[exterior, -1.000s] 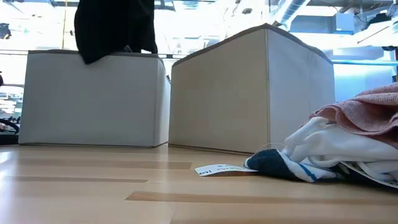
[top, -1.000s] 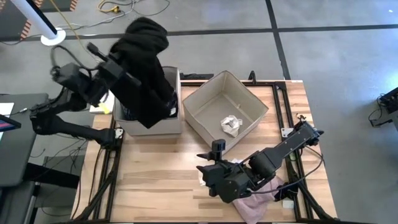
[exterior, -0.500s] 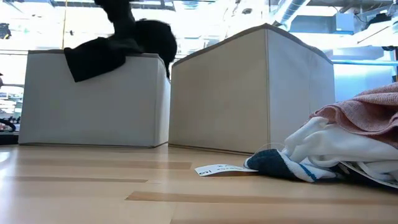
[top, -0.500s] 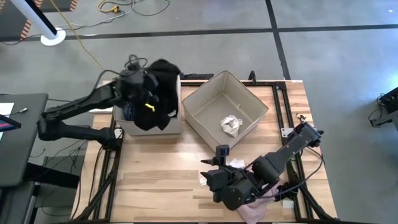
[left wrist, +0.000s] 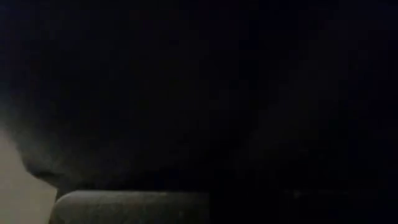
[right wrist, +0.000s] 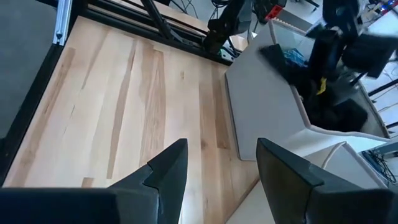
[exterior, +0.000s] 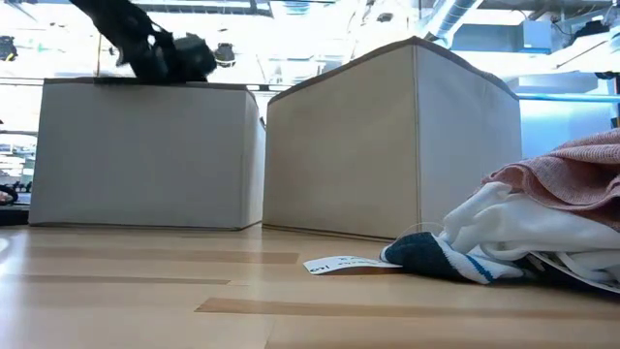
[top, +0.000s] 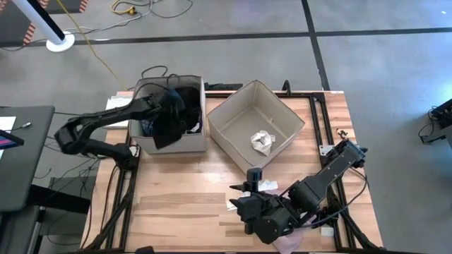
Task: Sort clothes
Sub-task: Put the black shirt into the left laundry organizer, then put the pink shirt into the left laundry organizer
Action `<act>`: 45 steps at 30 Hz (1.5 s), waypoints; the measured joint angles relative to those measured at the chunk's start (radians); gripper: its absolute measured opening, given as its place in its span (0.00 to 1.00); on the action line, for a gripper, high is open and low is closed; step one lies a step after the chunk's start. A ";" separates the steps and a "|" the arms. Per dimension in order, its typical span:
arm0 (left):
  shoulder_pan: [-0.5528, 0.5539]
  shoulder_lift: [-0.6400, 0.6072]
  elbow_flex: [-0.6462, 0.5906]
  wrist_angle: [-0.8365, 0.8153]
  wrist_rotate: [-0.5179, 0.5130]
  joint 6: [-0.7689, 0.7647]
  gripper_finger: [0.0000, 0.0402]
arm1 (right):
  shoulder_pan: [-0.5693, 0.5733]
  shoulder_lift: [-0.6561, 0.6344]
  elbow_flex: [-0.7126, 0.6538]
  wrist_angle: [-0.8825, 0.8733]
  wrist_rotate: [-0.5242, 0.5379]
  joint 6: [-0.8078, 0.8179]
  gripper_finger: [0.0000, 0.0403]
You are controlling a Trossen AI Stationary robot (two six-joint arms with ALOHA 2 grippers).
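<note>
From above, you've got the left gripper (top: 171,113) down inside the left beige box (top: 200,141), buried in the large black garment (top: 169,123). You can't actually see the jaws there, they're swallowed by the fabric, but they're clamped tight, and the black cloth is bunched all around them. Part of the garment flops over the box's near rim, and a bit of blue fabric (top: 145,127) peeks out beside it in the same box. The right beige box (top: 244,99) sits touching the first one, turned at an angle, with a small white-grey piece (top: 263,142) on its floor. Your right gripper (top: 239,201) hangs over the wooden tabletop (top: 176,204) near the front edge, close to the right box's near corner, with a scrap of pink cloth (top: 295,241) showing under that arm.

At tabletop level, both boxes stand side by side, and the left arm dips behind the left box's top edge with the black garment (exterior: 179,60) just poking above the rim. Off to the right there's the leftover pile: a pink garment (exterior: 572,170) on top, white fabric (exterior: 513,237) under it, and a dark sock with a blue stripe (exterior: 431,254) at the front, next to a paper tag (exterior: 339,264).

Left wrist view is basically all black, just cloth pressed up against the lens.

Right wrist view shows your right jaws standing wide apart with nothing between them, bare wood below, and the left box with the black garment (right wrist: 339,106) farther off.
</note>
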 joint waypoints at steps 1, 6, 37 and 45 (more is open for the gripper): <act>0.010 0.026 -0.004 0.000 0.013 -0.001 0.00 | -0.003 0.000 0.000 0.000 0.000 0.000 0.51; 0.038 0.157 -0.008 -0.001 0.056 -0.011 0.00 | -0.003 0.000 0.000 0.000 0.000 0.000 0.51; 0.036 -0.384 0.269 -0.356 0.072 -0.103 0.42 | -0.003 0.000 -0.001 -0.026 -0.009 0.028 0.51; 0.036 -0.583 0.303 -0.350 0.352 -0.200 0.42 | 0.006 0.000 -0.001 -0.156 -0.073 0.158 0.51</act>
